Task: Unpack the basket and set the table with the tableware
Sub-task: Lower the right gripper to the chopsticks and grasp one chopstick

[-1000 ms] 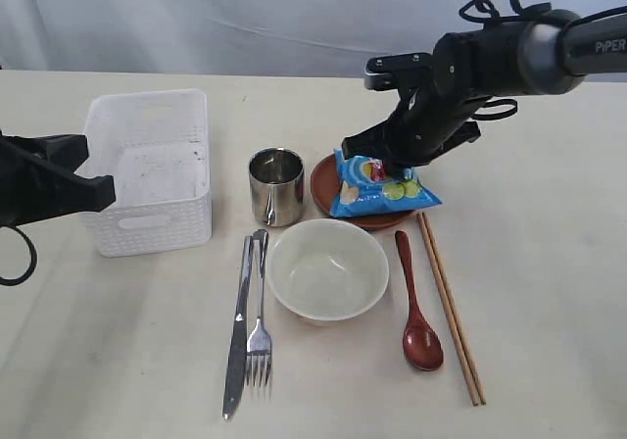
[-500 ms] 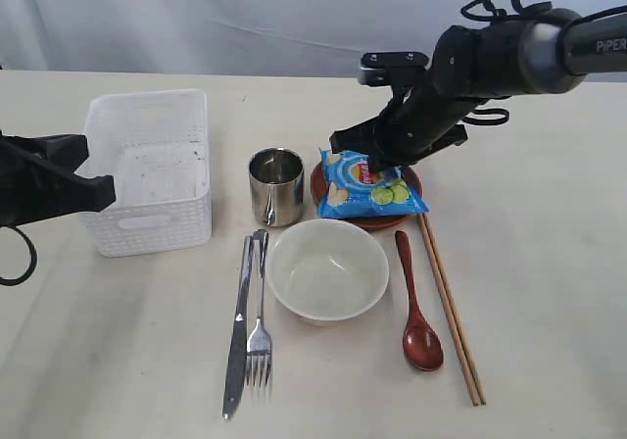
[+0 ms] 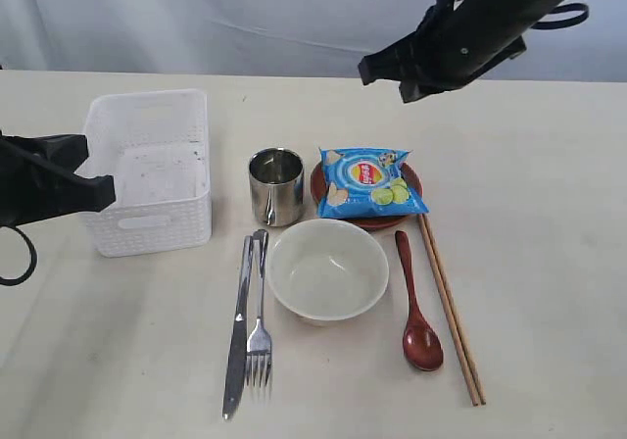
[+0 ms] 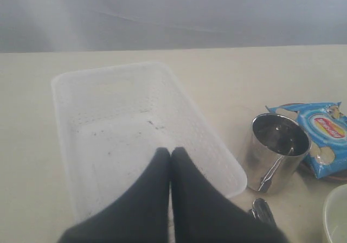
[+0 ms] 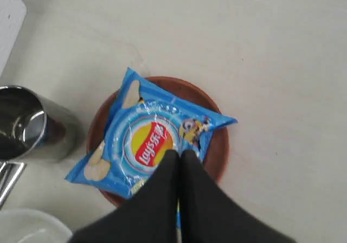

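Standing on the left part of the pale tabletop (image 3: 549, 292), the white basket (image 3: 147, 225) showed only a few dark specks on its floor. The tableware lay spread out to its right. The steel cup (image 3: 275, 186) stood upright just beside the basket, and the reddish-brown plate (image 3: 318, 190) sat next to the cup, mostly covered by a blue chip bag (image 3: 370, 180) lying flat on it. In front of the cup and plate sat the cream bowl (image 3: 328, 268), upright. The knife (image 3: 238, 326) and fork (image 3: 260, 331) lay side by side to the bowl's left, touching or nearly so, with the fork's tines toward the near edge. To the bowl's right lay the dark red spoon (image 3: 416, 312), its scoop toward the near edge, and just beyond it the pair of wooden chopsticks (image 3: 451, 307), close together and running from beside the plate toward the near edge. The left arm (image 3: 39, 179) hung in the air at the basket's left side; its jaws were pressed together on nothing, their tips over the basket's rim in the wrist view. The right arm (image 3: 470, 27) hung in the air above the far part of the tabletop, clear of the bag and plate, and its jaws were likewise closed tight and empty, pointing down toward the bag.
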